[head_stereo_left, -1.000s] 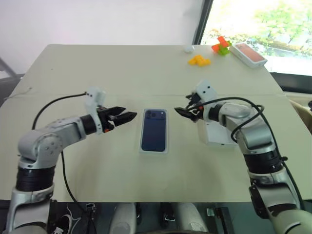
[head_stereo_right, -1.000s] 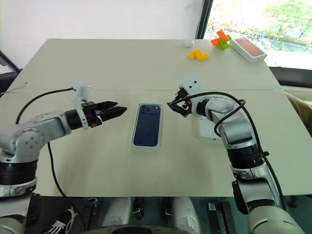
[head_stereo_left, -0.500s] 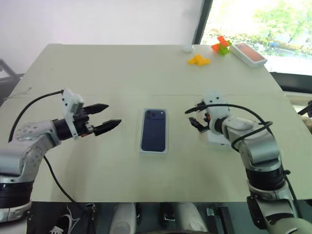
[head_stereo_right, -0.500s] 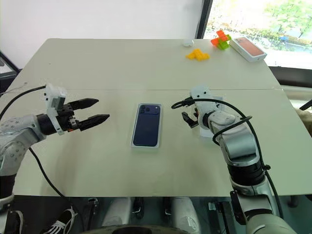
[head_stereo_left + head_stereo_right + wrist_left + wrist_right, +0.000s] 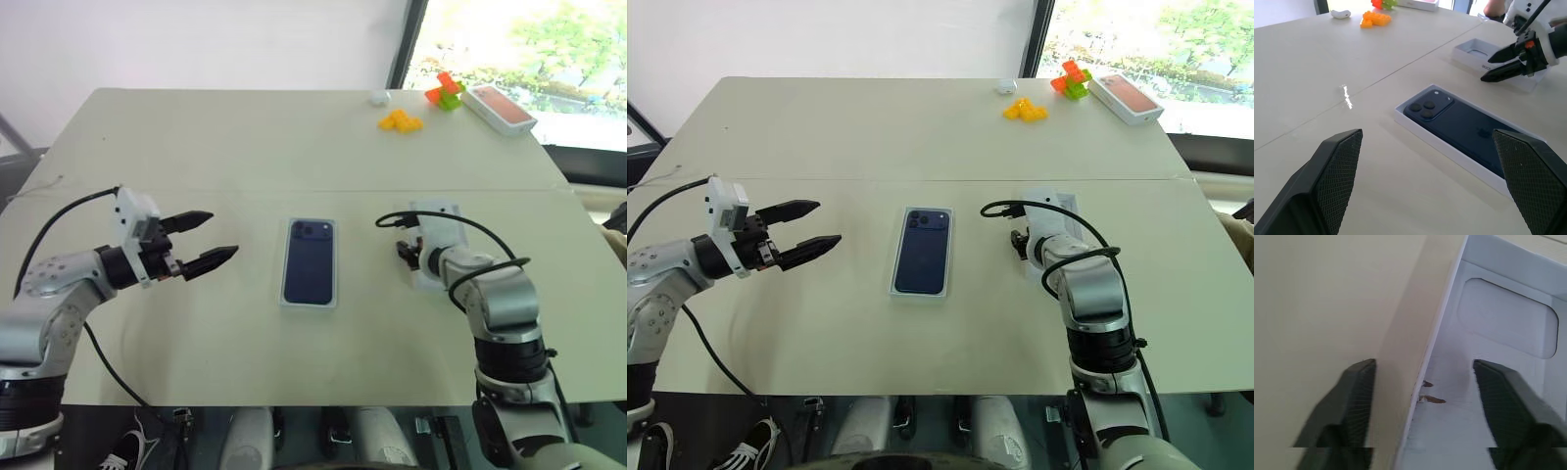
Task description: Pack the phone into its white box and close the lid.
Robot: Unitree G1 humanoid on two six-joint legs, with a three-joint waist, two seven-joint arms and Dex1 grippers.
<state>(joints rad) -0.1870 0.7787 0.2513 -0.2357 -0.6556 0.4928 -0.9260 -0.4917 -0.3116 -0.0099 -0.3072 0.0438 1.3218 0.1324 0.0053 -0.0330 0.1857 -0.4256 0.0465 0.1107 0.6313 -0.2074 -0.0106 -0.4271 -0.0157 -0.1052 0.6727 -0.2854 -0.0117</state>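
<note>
Lid [image 5: 1498, 333] wall sits between the right end effector's [image 5: 1422, 382] spread fingers, untouched.

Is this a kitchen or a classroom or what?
Probably a workroom or lab, not a kitchen: one big plain table by a window, with a phone in its box and toy blocks laid out.

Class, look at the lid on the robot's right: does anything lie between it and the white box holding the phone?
Nothing visible does. Only bare table separates the lid from the white box, where the phone already lies. The right gripper straddles the lid's wall, its fingers apart.
</note>
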